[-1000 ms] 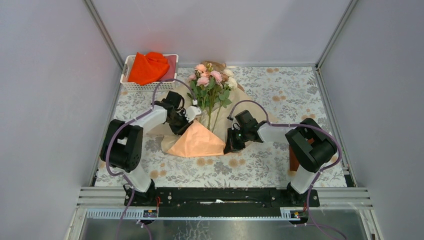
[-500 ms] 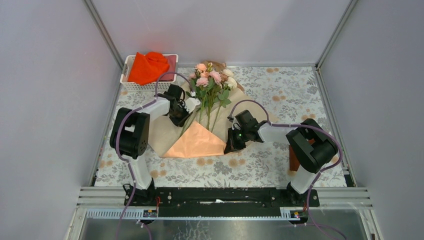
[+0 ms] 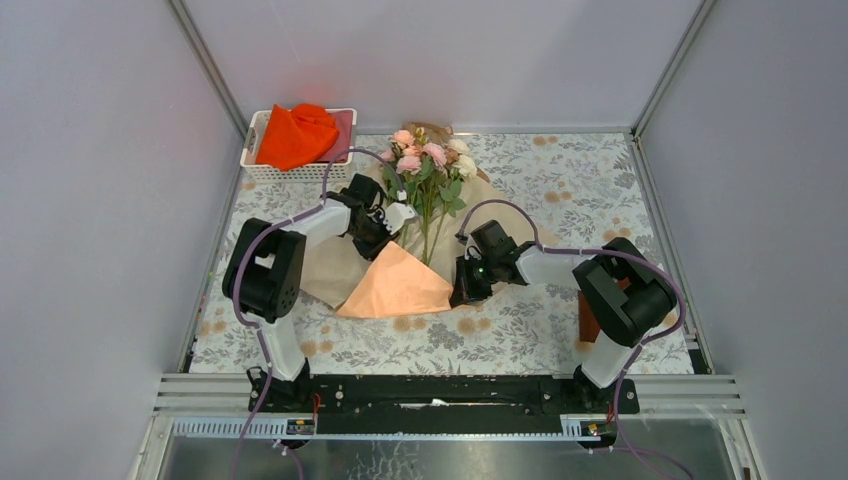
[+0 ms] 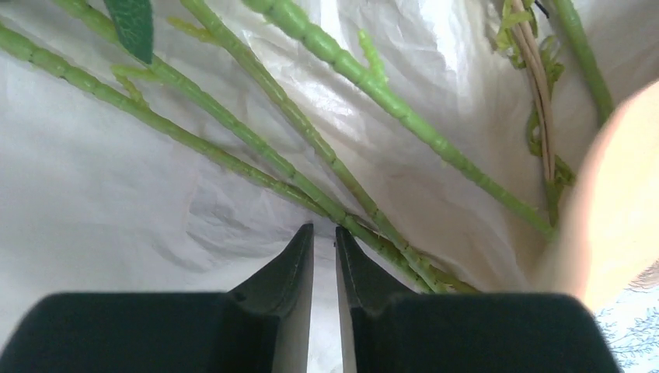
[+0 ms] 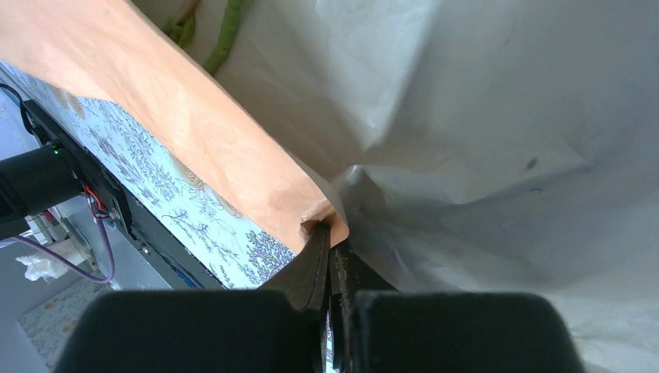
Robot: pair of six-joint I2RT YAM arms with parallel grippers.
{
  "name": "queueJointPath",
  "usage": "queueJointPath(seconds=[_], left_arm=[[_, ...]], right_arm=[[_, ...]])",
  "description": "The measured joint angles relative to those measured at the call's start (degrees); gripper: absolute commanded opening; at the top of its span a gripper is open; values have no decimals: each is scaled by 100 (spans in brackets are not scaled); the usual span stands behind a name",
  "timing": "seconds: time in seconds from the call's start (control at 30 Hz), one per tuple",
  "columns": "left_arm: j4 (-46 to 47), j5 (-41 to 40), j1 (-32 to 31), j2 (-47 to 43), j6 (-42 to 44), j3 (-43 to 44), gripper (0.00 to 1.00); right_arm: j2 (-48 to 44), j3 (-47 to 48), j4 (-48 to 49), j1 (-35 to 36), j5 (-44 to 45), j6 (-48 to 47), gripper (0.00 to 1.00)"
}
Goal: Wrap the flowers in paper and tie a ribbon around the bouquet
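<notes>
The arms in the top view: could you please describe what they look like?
Both the left arm and right arm have white links, bulky black joints and a purple cable. The left pincer and right pincer each have two black wedge-shaped fingers. A green light glows on the right wrist.

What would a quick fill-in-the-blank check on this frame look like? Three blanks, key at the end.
1. The right tool is ___ on a folded corner of the paper.
2. The flowers lie on the paper with their blooms pointing ___ from the robot.
3. The orange-red cloth lies in the white basket, at the far end on the robot's ___ side.

Missing words: shut; away; left
</notes>
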Motion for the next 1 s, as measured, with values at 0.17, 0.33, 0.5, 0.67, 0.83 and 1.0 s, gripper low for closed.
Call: queueJointPath(seconds=[0.17, 0.33, 0.5, 0.67, 0.83, 1.0], left_arm=[[-44, 260, -9, 2, -35, 48, 30], [-28, 516, -9, 0, -35, 70, 33], [-26, 649, 7, -9, -55, 70, 34], [-52, 715, 249, -223, -227, 162, 43], [-48, 841, 828, -905, -507, 323, 61], [-46, 1405, 975, -1757, -658, -63, 87]], right_arm=[[-42, -2, -81, 0, 42, -9, 0], [-186, -35, -321, 0, 214, -61, 0], [-245, -37, -455, 0, 323, -94, 0], [-245, -37, -452, -7, 328, -101, 0], [-254, -70, -411, -7, 321, -85, 0], [-291, -133, -326, -15, 323, -57, 0]])
